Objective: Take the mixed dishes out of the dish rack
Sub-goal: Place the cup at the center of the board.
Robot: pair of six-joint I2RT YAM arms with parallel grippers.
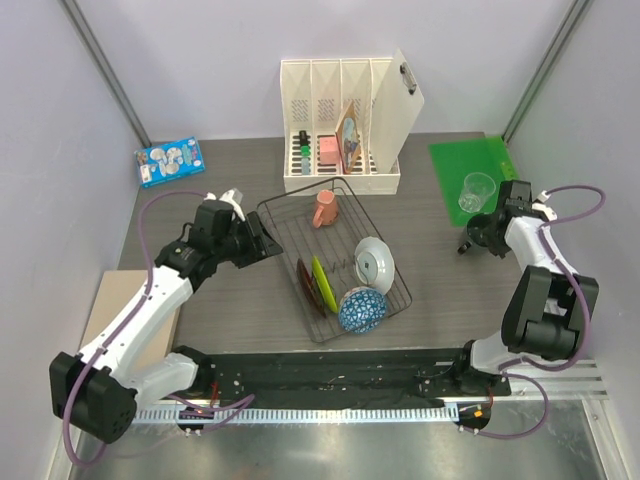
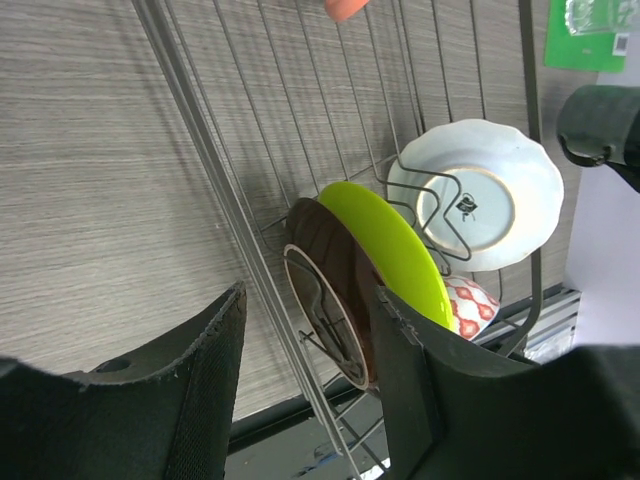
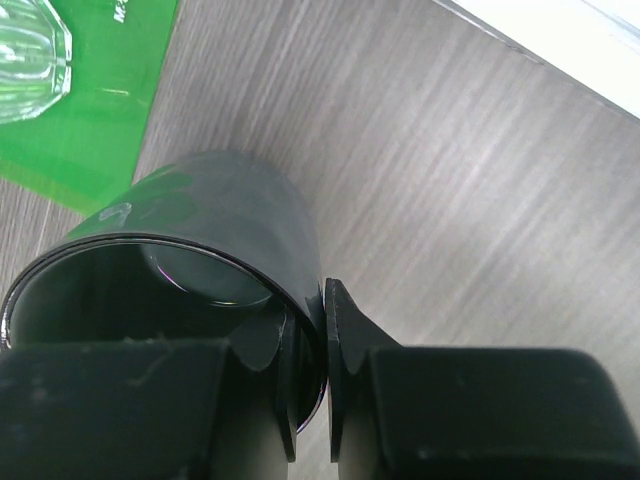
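Note:
The dish rack [image 1: 285, 210] stands mid-table and holds a pink mug [image 1: 325, 208], a white plate [image 1: 375, 260], a lime-green plate [image 1: 319, 278], a dark brown plate [image 1: 306, 284] and a blue patterned bowl [image 1: 362, 310]. My left gripper [image 1: 262, 240] is open at the rack's left rim. In its wrist view the gripper [image 2: 305, 295] frames the rim wire and the dark brown plate's edge [image 2: 330, 300], with the green plate [image 2: 395, 245] and white plate [image 2: 485, 195] behind. My right gripper [image 3: 325, 310] is shut on the wall of the dark grey mug [image 3: 200, 220], right of the rack [image 1: 478, 234]. The clear glass [image 1: 477, 190] stands on the green mat.
A cream slotted file holder [image 1: 340, 120] stands behind the rack. A green mat [image 1: 450, 160] lies at the back right, beside the held mug. A blue packet [image 1: 168, 163] lies at the back left. A tan board [image 1: 100, 320] lies at the left edge.

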